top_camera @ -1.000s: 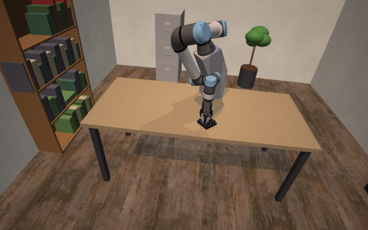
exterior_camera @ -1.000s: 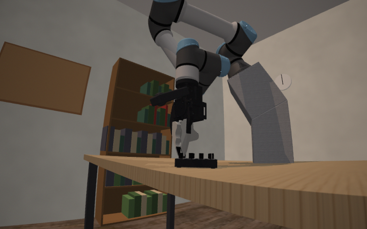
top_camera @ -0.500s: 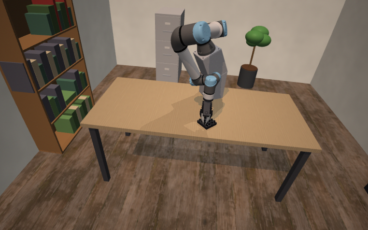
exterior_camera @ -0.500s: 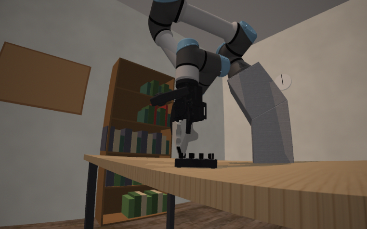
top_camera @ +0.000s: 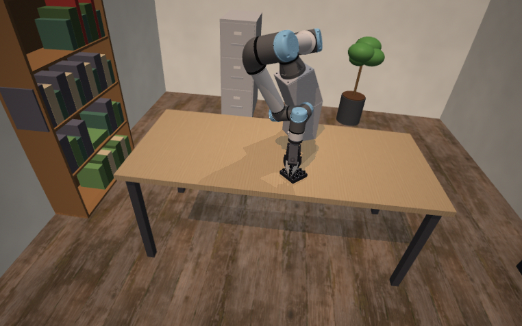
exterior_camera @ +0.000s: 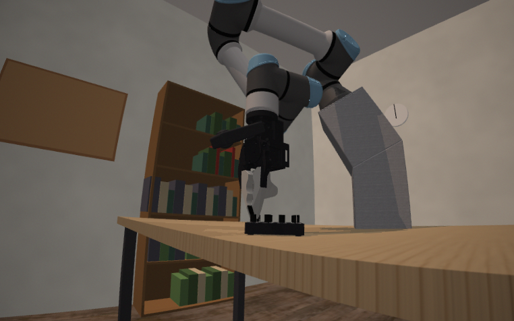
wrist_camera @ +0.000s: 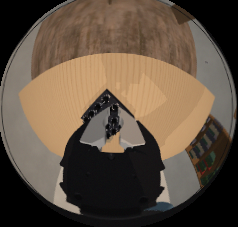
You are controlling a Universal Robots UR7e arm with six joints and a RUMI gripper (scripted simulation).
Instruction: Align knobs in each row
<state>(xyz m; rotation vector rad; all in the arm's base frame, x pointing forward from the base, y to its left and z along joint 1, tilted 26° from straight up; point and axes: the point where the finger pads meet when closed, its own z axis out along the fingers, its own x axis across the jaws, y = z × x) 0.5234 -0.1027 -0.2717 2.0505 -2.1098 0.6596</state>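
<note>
The black knob box (top_camera: 293, 180) (exterior_camera: 274, 228) (wrist_camera: 123, 109) lies flat on the table, turned so that one corner points to the front edge. Short black knobs stand on it in rows; one knob (exterior_camera: 281, 218) near its middle and another (exterior_camera: 295, 218) at its right end show in the exterior view. My gripper (top_camera: 291, 174) (exterior_camera: 253, 217) (wrist_camera: 114, 107) points straight down, its pale fingers nearly together at knob height. It is shut on a knob at the box's left end in that view. The fingers hide part of the box. Pointer directions and row labels are too small to read.
The wooden table (top_camera: 198, 138) (exterior_camera: 410, 247) bears the box near its front edge. The grey robot pedestal (top_camera: 305, 97) (exterior_camera: 378, 179) stands behind it. A bookshelf (top_camera: 68, 194) stands off the table's left end.
</note>
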